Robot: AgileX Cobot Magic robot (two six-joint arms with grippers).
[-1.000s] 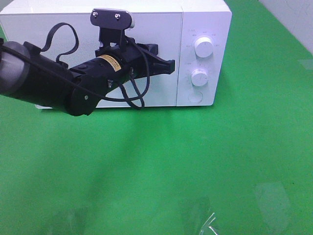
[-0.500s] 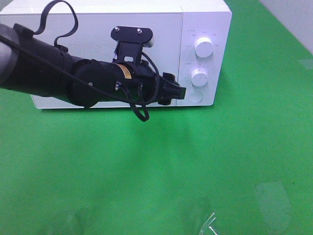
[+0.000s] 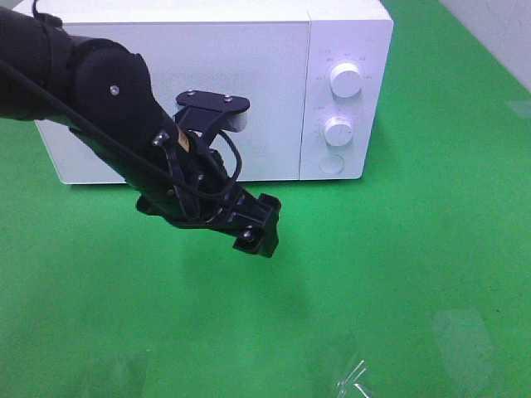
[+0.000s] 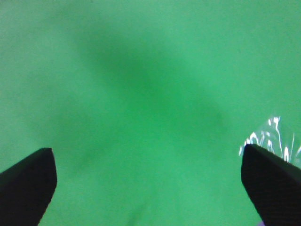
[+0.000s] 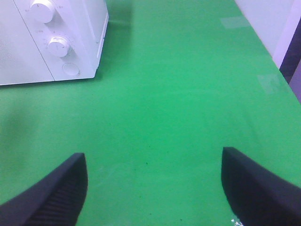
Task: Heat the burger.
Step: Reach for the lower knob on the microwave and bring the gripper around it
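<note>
The burger is out of view in every frame. A white microwave [image 3: 216,91] stands at the back of the green table with its door shut; its right end also shows in the right wrist view [image 5: 28,52]. My left gripper [image 3: 259,228] hangs in front of the door, pointing down at the table. In the left wrist view that gripper [image 4: 146,155] is open, with only green table between the fingertips. My right gripper [image 5: 155,188] is open over bare table to the right of the microwave and holds nothing.
The microwave's panel carries two white knobs [image 3: 345,80] [image 3: 338,131] and a round button [image 3: 331,164]. A crinkled clear film [image 3: 353,381] lies at the table's front edge. A pale wall [image 5: 282,23] borders the table's right side.
My left gripper went from shut to open. Its arm swung from the microwave door past the round button, then down and toward the front of the table.
</note>
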